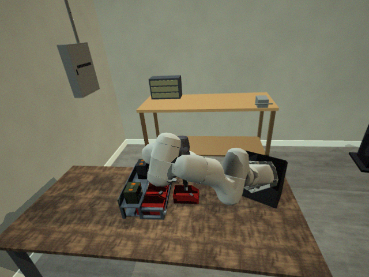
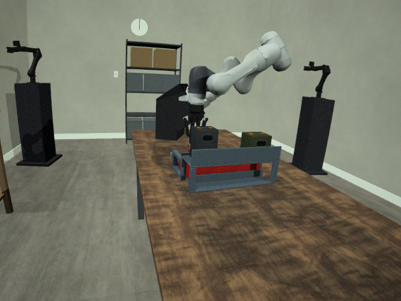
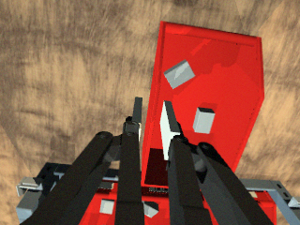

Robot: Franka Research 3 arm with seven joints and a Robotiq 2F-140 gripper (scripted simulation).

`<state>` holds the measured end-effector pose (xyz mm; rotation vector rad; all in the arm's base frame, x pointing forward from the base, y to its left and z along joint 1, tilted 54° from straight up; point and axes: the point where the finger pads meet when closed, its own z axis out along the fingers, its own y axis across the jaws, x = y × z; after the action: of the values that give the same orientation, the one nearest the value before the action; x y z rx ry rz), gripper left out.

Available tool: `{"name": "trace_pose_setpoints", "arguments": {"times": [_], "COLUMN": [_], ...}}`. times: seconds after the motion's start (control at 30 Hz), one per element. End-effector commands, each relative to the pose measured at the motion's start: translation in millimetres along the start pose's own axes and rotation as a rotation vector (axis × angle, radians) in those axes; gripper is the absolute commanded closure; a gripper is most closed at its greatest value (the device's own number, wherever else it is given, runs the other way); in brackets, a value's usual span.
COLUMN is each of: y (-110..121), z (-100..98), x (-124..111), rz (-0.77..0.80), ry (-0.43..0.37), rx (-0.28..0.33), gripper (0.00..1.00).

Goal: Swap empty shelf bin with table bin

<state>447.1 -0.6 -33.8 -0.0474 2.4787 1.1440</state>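
Observation:
A red open bin point(image 1: 185, 193) stands on the table just right of the grey shelf point(image 1: 143, 195). In the wrist view this bin point(image 3: 206, 103) holds two grey parts point(image 3: 179, 74). My gripper point(image 3: 151, 110) points down over the bin's left side wall, one finger outside it and one inside, with a small gap on each side. It also shows in the top view point(image 1: 185, 187), low over the bin. Red bins point(image 1: 154, 197) sit in the shelf's lower level; my arm hides most of them, and I cannot tell which is empty.
An olive box point(image 1: 132, 192) and a dark grey box point(image 2: 203, 137) stand on the shelf's top board point(image 2: 231, 155). A large black box sits at the table's far right by my arm's base.

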Motion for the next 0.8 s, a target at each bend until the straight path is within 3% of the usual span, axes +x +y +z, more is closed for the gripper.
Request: {"name": "trace_pose_setpoints", "arguments": {"times": [0.0,0.1,0.13,0.77], "y": [-0.3,-0.3,-0.3,-0.3], "z": [1.4,1.4,1.4,1.4], "x": [-0.2,-0.2,-0.2,-0.2], "rz": [-0.006,-0.006,-0.006,-0.006], "ry": [0.0,0.0,0.0,0.0], "rx": [0.001,0.001,0.001,0.001], "gripper": [0.85,0.85,1.0,1.0]}}
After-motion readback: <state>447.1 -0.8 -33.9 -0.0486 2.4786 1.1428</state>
